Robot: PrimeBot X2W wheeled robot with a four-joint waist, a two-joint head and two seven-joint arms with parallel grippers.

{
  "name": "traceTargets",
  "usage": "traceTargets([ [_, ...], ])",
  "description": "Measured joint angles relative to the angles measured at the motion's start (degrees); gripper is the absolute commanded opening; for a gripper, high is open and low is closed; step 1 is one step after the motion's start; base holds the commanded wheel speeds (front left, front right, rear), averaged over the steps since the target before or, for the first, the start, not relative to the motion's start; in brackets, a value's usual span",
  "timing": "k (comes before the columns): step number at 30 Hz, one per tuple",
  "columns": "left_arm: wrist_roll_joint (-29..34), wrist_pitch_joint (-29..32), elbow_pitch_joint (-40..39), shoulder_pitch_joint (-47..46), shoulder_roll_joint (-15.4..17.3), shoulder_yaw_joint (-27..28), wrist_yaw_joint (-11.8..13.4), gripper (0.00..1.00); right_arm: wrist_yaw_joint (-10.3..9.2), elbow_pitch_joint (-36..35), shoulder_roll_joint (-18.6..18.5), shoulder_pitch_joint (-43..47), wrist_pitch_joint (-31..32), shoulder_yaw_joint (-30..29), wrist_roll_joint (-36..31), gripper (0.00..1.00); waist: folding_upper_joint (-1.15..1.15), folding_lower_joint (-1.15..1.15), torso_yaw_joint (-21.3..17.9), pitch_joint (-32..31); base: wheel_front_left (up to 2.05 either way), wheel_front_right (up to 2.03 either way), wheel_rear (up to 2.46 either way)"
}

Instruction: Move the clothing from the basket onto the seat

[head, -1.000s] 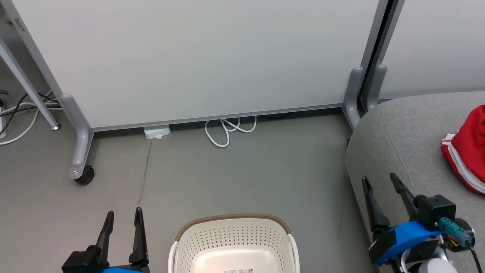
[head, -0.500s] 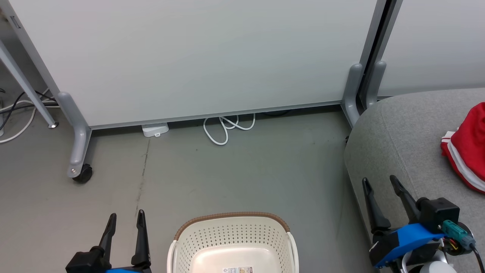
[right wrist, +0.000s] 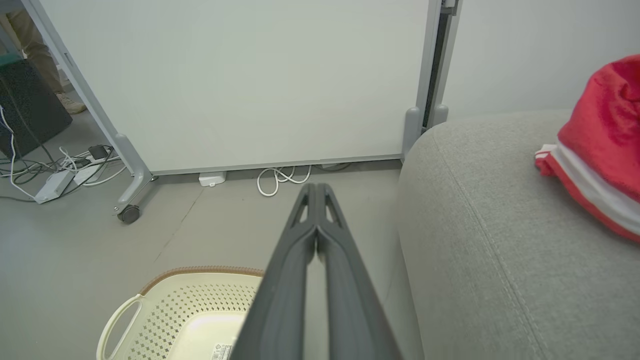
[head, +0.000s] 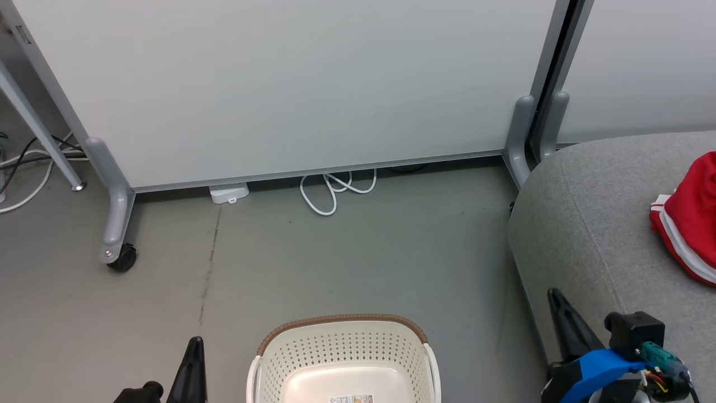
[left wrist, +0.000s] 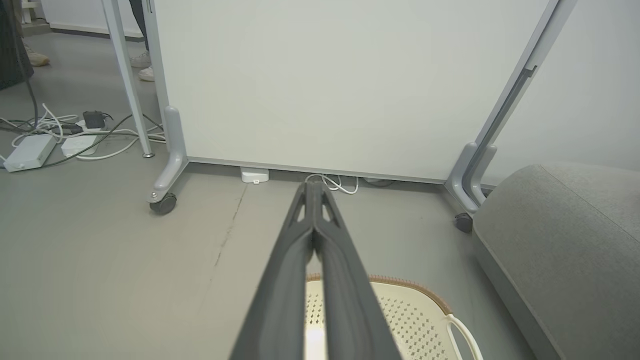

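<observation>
Red clothing (head: 691, 224) with white striped trim lay on the grey seat (head: 582, 224) at the right. The cream basket (head: 341, 323) stood on the floor (head: 335, 257), well apart from it. The left gripper (left wrist: 314, 186) and right gripper (right wrist: 316, 187) each had their fingers pressed together.

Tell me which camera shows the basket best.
The head view: the basket is unobstructed, showing rim, both side walls and inner bottom, its near part cut off. In the wrist views, the shut left gripper and right gripper each hide part of it.
</observation>
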Motion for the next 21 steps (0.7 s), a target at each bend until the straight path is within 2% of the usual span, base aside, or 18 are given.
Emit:
traceTargets([
  [21, -18.71, 4.83, -0.26, -0.99, -0.03, 1.19, 0.0, 0.0, -0.01, 0.7, 0.13, 0.53, 2.57, -1.05, 19.91, 0.0, 0.0, 0.0, -0.27, 0.08, 0.0, 0.0, 0.0],
])
